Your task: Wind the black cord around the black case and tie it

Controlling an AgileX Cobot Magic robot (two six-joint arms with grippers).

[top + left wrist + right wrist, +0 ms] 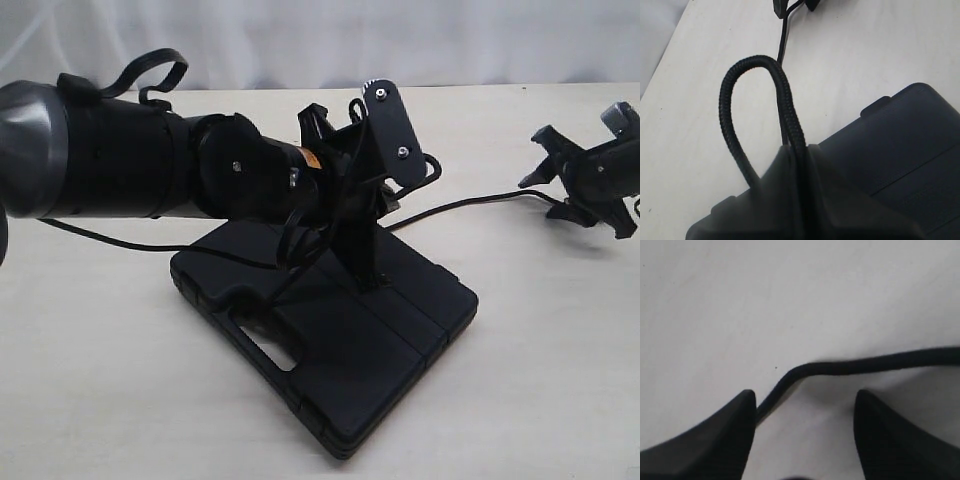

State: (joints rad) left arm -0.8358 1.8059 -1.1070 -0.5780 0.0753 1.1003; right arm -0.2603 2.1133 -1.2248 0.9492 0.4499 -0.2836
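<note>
table: pale, bare wood look | black case: lies flat in the middle of the table | left gripper: in the air above the case, jaws squeezed tight on a loop of the black cord | right gripper: far right, jaws wide apart, holding nothing | cord: runs along the table between the right gripper's fingers, not touching them.

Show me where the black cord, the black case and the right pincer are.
black cord (754, 60), left wrist view, top of its loop.
black case (350, 340), exterior view, its flat lid.
right pincer (805, 395), right wrist view, midway between its tips.
</note>
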